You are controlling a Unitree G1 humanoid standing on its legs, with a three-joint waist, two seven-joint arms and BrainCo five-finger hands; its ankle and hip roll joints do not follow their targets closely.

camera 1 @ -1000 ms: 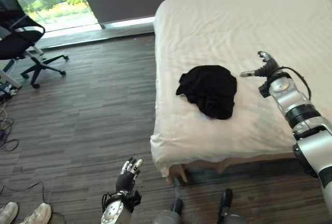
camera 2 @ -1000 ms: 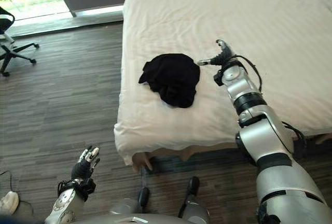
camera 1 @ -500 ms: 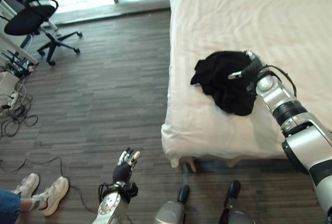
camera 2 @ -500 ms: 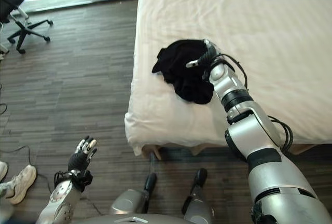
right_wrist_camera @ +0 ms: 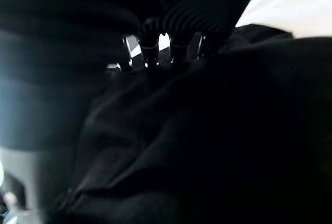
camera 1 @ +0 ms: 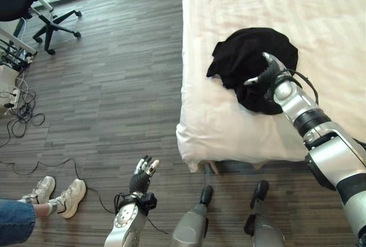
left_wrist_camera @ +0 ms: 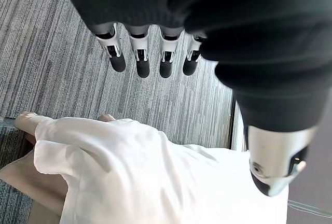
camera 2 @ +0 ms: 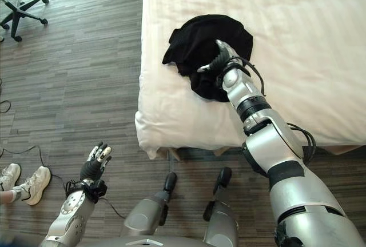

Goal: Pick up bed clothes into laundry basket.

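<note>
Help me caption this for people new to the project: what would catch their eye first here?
A crumpled black garment lies on the white bed near its foot corner, the one dark thing on the pale sheet. The right hand is on top of it, fingers spread. The left hand hangs open low over the wood floor, near a person's white sneakers.

A garment (camera 1: 251,58) lies on the bed (camera 1: 320,18) near its left edge, with an office chair (camera 1: 26,1) far left on the floor (camera 1: 114,87).

A white-sheeted bed (camera 1: 320,7) carries a crumpled black garment (camera 1: 243,58) near its corner.
</note>
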